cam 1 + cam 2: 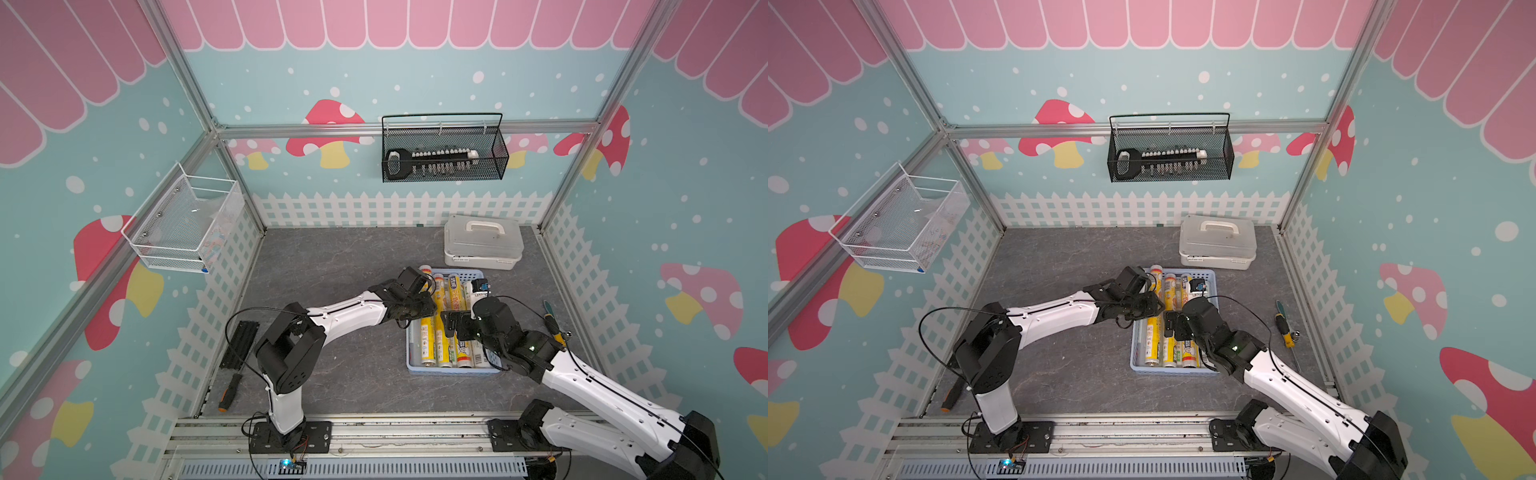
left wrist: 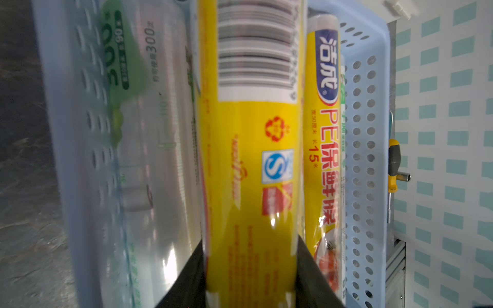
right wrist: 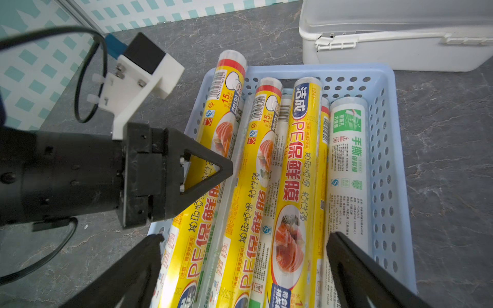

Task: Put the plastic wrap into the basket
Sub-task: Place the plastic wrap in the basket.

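The light-blue perforated basket (image 1: 453,370) (image 1: 1173,371) sits right of the floor's middle and holds several plastic wrap rolls (image 1: 446,332) (image 1: 1169,349). Most are yellow; one is white with green labels (image 3: 346,160). My left gripper (image 1: 428,301) (image 1: 1156,305) (image 2: 250,245) is shut on a yellow roll (image 2: 248,160) (image 3: 226,106) at the basket's left side. That roll lies slanted, its far end sticking past the basket's (image 3: 386,160) far rim. My right gripper (image 1: 451,326) (image 1: 1169,326) (image 3: 245,240) hangs open over the rolls, holding nothing.
A white lidded box (image 1: 482,243) stands just behind the basket. A yellow-handled screwdriver (image 1: 555,326) lies to its right by the wall. A black strip (image 1: 239,338) and an orange-and-black screwdriver (image 1: 229,392) lie at the left. Wire baskets hang on the back wall (image 1: 444,160) and left wall (image 1: 183,224).
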`<state>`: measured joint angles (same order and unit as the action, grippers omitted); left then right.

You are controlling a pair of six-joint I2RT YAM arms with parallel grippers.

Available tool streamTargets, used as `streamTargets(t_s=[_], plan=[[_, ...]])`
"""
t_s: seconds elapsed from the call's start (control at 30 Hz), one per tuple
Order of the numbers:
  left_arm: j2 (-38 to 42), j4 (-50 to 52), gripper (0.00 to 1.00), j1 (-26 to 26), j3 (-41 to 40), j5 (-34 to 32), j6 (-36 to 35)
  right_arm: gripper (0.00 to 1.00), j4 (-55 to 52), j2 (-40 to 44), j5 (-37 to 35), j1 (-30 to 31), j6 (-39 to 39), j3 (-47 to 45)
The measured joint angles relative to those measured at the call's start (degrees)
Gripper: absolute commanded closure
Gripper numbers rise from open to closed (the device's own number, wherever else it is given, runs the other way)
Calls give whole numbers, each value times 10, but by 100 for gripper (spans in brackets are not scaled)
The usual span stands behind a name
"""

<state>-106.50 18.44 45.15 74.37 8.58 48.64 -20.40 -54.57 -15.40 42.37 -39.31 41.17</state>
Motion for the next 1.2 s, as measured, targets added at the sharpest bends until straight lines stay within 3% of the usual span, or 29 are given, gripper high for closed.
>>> streamTargets(t_s=[0.47,0.9,1.2], plan=[[-13,51,52,2,20,-11,1,1,-2,0,-3,0,1,-7],[-9,63,47,3,22,-15,0,1,-23,15,-28,-10,20,-7],[73,65,46,7,5,-57,-19,1,-45,54,-49,-95,69,-7]])
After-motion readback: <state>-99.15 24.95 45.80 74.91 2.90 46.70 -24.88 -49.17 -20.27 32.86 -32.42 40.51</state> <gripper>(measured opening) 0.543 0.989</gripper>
